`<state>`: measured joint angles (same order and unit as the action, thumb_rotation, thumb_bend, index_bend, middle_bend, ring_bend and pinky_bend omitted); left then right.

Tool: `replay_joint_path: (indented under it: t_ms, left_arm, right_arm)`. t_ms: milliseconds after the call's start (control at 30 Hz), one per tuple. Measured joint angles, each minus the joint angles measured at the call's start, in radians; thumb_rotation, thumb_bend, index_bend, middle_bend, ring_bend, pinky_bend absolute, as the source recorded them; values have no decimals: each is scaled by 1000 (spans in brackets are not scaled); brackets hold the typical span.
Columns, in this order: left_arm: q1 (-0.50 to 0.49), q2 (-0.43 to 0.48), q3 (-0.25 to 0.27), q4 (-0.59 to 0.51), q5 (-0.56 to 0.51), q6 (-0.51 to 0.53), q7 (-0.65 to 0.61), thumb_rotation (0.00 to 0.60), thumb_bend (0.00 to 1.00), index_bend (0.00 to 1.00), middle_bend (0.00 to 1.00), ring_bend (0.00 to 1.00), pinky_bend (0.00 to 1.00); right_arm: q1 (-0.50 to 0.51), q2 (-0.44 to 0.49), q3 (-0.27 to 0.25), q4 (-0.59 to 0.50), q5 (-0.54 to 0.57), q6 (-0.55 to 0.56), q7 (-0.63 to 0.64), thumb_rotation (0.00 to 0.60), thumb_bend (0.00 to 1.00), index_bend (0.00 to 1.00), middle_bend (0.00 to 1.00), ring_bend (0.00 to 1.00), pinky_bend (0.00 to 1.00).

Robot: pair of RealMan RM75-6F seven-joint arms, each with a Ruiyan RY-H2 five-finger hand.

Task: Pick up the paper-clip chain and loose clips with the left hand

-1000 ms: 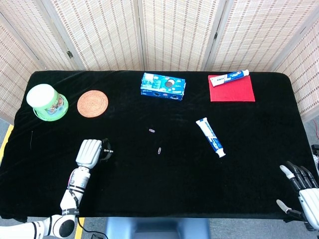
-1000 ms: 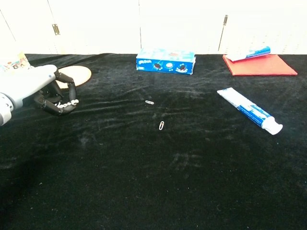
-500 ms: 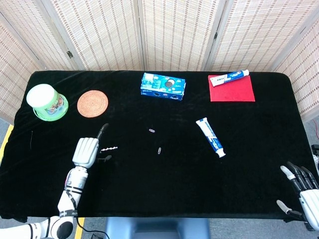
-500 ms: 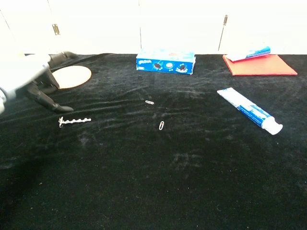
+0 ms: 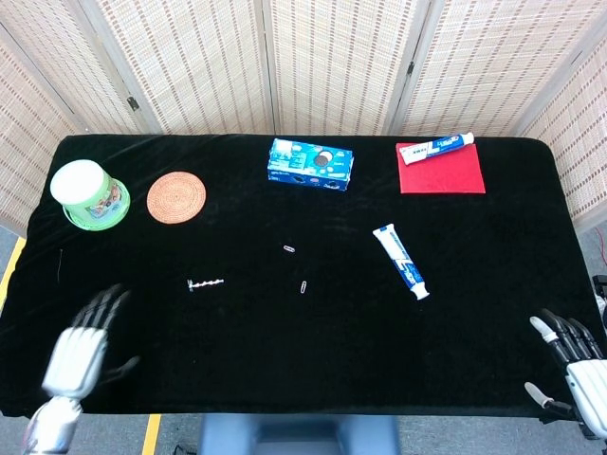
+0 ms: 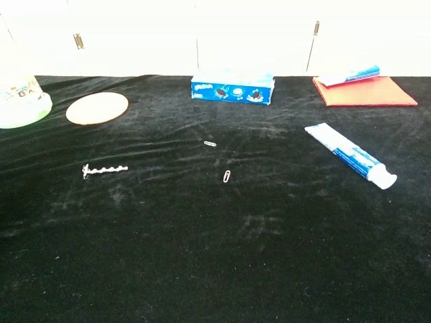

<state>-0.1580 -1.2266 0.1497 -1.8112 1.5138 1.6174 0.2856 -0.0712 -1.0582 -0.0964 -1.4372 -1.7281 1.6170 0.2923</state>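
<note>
The paper-clip chain [image 5: 207, 282] [image 6: 104, 169] lies flat on the black cloth, left of centre. Two loose clips lie further right: one [image 5: 289, 248] [image 6: 210, 143] farther back, one [image 5: 303, 286] [image 6: 227, 176] nearer. My left hand [image 5: 83, 346] hovers blurred at the table's front left corner, well short of the chain, fingers spread and empty. My right hand [image 5: 569, 358] hangs off the front right corner, fingers apart, holding nothing. Neither hand shows in the chest view.
A green-and-white tub [image 5: 90, 193] and a woven coaster [image 5: 176, 196] sit at the back left. A blue cookie box [image 5: 311, 163] stands at the back centre. One toothpaste tube [image 5: 402, 261] lies right of centre; another rests on a red cloth [image 5: 441, 171].
My left hand opened, left the chain on the cloth, and pulled back toward the front left corner, out of the chest view. The right hand stayed put.
</note>
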Motion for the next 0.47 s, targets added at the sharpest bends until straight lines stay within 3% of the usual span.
replay_joint_path:
  t_ms: [233, 467]
  left_arm:
    - [155, 23, 75, 184, 20, 99, -98, 600, 154, 0, 0, 0, 0]
    - [174, 74, 104, 165, 82, 57, -118, 600, 155, 0, 0, 0, 0]
  right_arm:
    - [-33, -13, 12, 0, 20, 63, -33, 600, 239, 0, 0, 0, 0]
    - [-50, -23, -5, -1, -4, 74, -78, 600, 238, 0, 0, 0, 0]
